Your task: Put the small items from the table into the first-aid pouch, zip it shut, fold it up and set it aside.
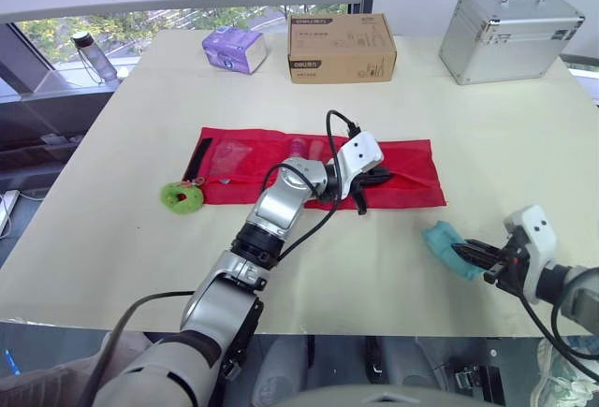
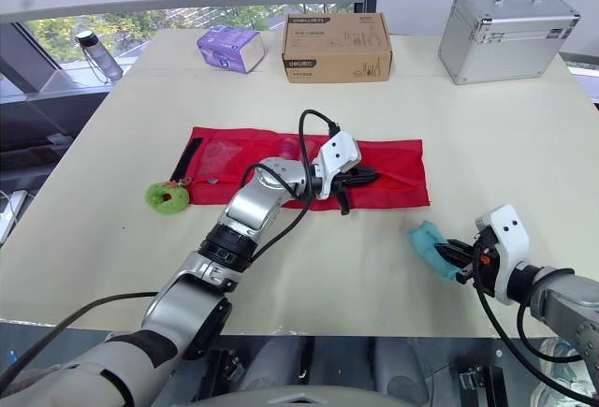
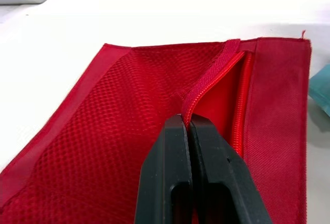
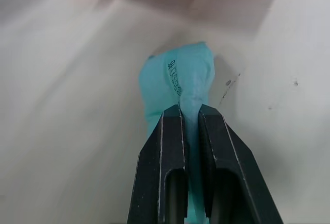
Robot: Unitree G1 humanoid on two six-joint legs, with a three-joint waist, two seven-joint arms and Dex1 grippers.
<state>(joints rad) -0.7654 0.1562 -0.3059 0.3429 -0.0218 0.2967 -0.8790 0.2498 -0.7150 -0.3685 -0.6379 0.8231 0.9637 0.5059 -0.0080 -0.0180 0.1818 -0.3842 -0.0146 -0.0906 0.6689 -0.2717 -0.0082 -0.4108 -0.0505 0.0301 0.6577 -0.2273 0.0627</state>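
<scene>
One red pouch [image 1: 412, 178] lies at frame centre, and the left gripper's [image 3: 186, 123] jaws press together on its zipper edge. One teal packet [image 4: 178, 74], lower right, is clamped in the right gripper [image 4: 190, 112]; its print is unreadable. Also one green ring [image 1: 181, 196], one purple pack [image 1: 233, 50], one cardboard box [image 1: 341, 47], one metal case [image 1: 510, 35].

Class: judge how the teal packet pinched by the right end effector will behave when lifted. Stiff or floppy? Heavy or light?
Probably floppy: the teal packet puckers into a ridge where the right end effector pinches it. Likely light, since it looks thin and lies low on the table. It seems unlikely to roll, though its free end may droop.
</scene>
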